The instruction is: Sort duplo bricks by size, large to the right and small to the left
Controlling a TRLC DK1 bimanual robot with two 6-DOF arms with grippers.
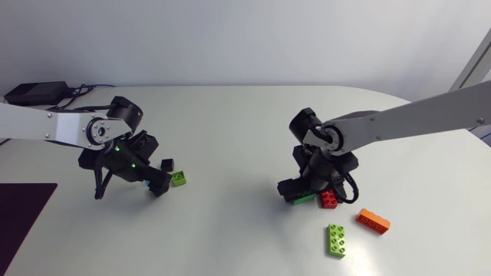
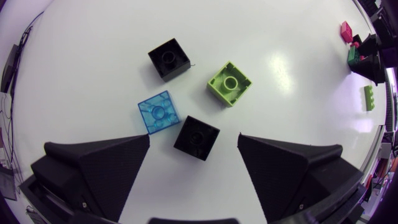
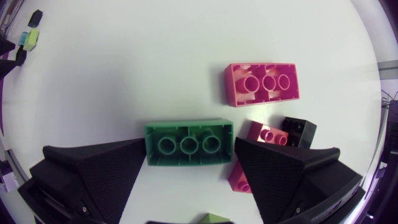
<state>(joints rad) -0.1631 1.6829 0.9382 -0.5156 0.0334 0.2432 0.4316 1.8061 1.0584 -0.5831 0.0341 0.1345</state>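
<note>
Holding the long green brick [image 3: 188, 144] clamped in the right end effector [image 3: 189, 142]: lift slowly. With the left end effector [image 2: 194, 135] spread apart around the small black brick [image 2: 196, 137], close gently.

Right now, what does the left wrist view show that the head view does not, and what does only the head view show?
Only the left wrist view: a clear blue small brick and, untouched between the fingers of the open left gripper, a second black small brick; from above the left arm hides them almost wholly. Only the head view: the orange large brick. Both: the lime small brick, the other black small brick and the lime large brick.
</note>
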